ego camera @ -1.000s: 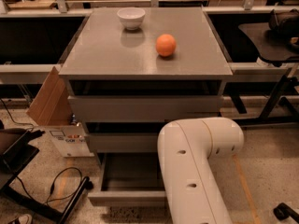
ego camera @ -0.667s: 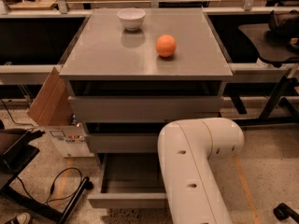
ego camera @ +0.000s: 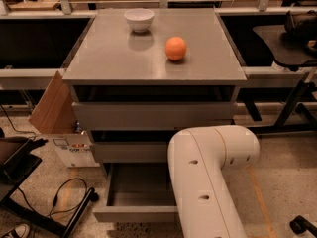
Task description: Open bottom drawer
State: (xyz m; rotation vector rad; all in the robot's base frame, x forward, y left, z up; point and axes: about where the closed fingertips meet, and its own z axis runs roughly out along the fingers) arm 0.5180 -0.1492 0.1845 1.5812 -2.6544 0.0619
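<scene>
The grey cabinet (ego camera: 153, 63) stands in the middle of the camera view with three drawers. The bottom drawer (ego camera: 133, 213) is pulled out toward me, showing its shallow grey box interior and flat front. The two drawers above, top (ego camera: 148, 115) and middle (ego camera: 129, 151), are pushed in. My white arm (ego camera: 213, 172) rises from the bottom edge and bends at an elbow in front of the cabinet's lower right. My gripper is hidden behind the arm and not in view.
A white bowl (ego camera: 138, 19) and an orange (ego camera: 176, 48) sit on the cabinet top. A cardboard box (ego camera: 59, 118) leans at the cabinet's left. Cables and a black stand (ego camera: 54, 207) lie on the floor at left. A chair base (ego camera: 292, 108) stands at right.
</scene>
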